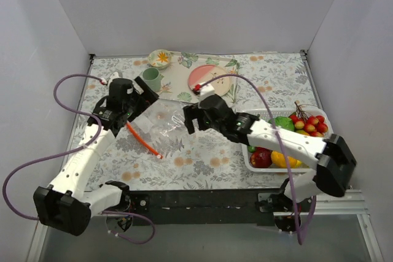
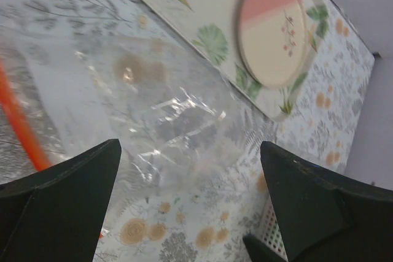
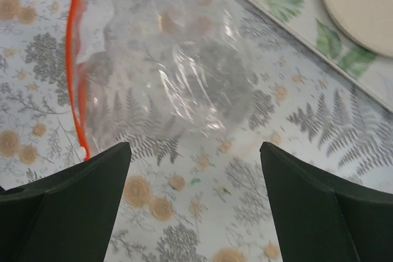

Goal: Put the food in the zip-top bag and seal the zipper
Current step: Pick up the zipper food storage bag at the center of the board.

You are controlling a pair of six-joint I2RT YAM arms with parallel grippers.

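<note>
Both empty, the left gripper (image 2: pixel 189 146) and right gripper (image 3: pixel 195 146) hovered wide open over the unfilled zip-top bag (image 3: pixel 178 72); pinching its zipper (image 3: pixel 71 72) seemed next

Bright, even light — soft wrist-view blur

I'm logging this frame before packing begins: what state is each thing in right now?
Bag: flat on the table, empty.
Zipper: open or sealed, cannot tell.
Fruit: in the basket, none bagged.
Left tool: open, over the bag.
Right tool: open, over the bag.
Cup: upright.
Plate: lying flat.
</note>
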